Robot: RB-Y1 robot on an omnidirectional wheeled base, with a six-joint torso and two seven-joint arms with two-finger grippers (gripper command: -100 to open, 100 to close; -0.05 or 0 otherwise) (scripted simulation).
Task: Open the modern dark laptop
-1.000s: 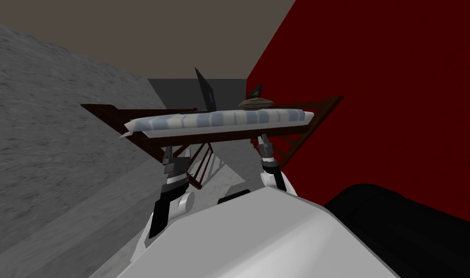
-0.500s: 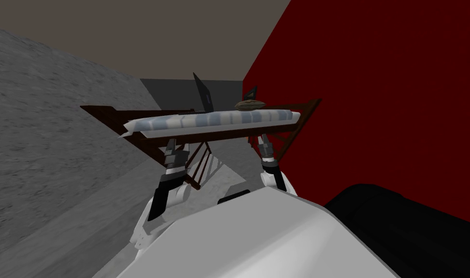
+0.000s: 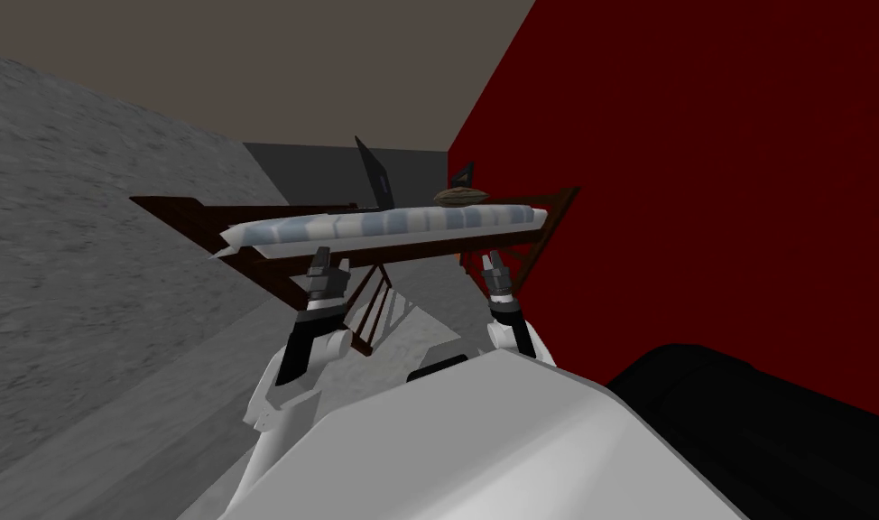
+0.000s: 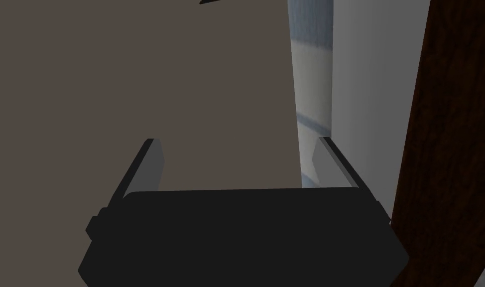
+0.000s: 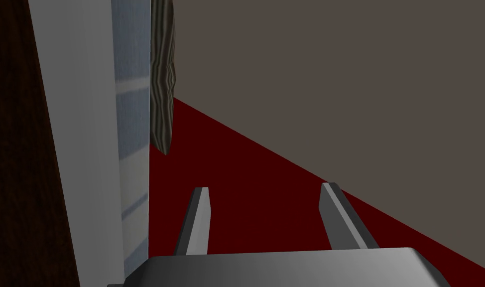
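A dark laptop (image 3: 375,174) is seen on top of a bed, standing above the far edge of the striped bedding (image 3: 383,225), with its lid raised steeply and its screen side turned away from the red wall (image 3: 699,181). A brown striped cushion (image 3: 460,196) lies on the bedding near the laptop, on the red wall's side, and a small dark wedge (image 3: 465,173) is seen just behind it; what it is cannot be told. The bedding is carried by a dark wooden bed frame (image 3: 275,271), which is viewed from low down, so that its slats are seen from beneath. The left gripper (image 3: 325,262) is held just under the near edge of the frame, below the laptop; in the left wrist view its fingers (image 4: 154,159) are spread apart with nothing between them, and the bedding and the frame are seen beside one of them. The right gripper (image 3: 494,264) is held under the frame nearer the red wall; in the right wrist view its fingers (image 5: 196,219) are likewise spread and empty, with the cushion overhanging the bedding beyond them. A black area (image 3: 772,433) is seen below the red wall.
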